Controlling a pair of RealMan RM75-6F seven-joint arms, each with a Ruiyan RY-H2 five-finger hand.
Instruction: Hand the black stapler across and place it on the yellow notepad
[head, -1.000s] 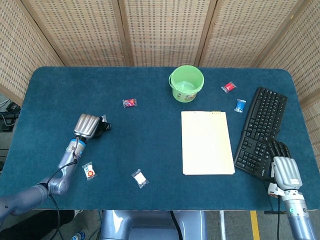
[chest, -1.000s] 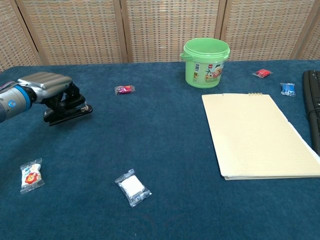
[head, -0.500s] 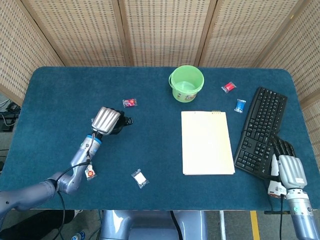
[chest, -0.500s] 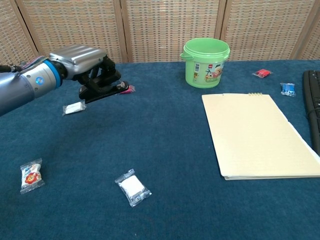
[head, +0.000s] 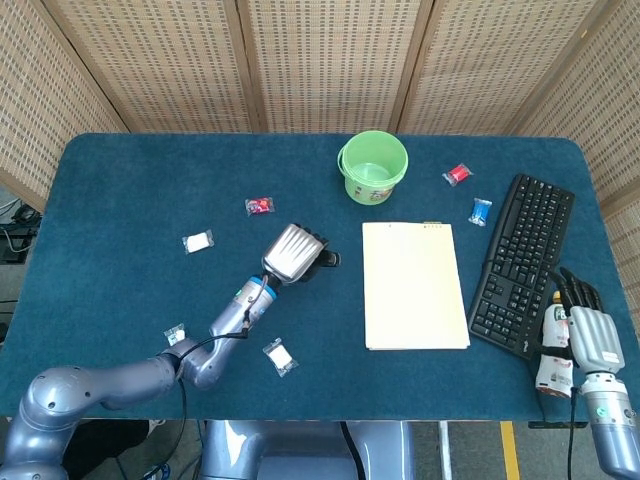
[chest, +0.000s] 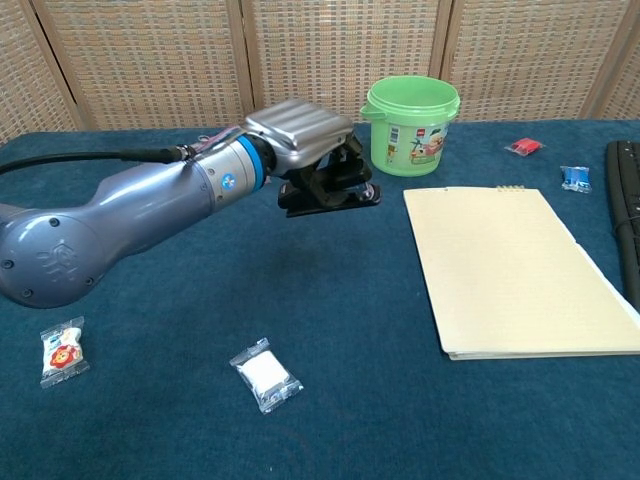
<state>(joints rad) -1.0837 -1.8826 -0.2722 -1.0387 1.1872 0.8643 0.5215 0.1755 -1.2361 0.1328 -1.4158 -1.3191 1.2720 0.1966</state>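
Observation:
My left hand (head: 293, 253) (chest: 305, 135) grips the black stapler (chest: 331, 192) (head: 322, 260) from above and holds it in the air over the blue cloth, a little left of the yellow notepad (head: 413, 285) (chest: 518, 267). The stapler sticks out from under the fingers toward the notepad. The notepad lies flat with nothing on it. My right hand (head: 585, 336) hangs near the table's front right corner, just right of the keyboard, fingers apart and holding nothing. The chest view does not show it.
A green bucket (head: 373, 166) (chest: 412, 124) stands behind the notepad. A black keyboard (head: 522, 262) lies to the right of the notepad. Small wrapped candies are scattered about: white (head: 198, 241), pink (head: 259, 206), red (head: 457, 174), blue (head: 480, 210), and white (chest: 264, 375) near the front.
My left hand has carried the stapler to the right across the cloth, from the far left to just beside the notepad. A white candy now shows where the stapler lay. My right hand drifted slightly.

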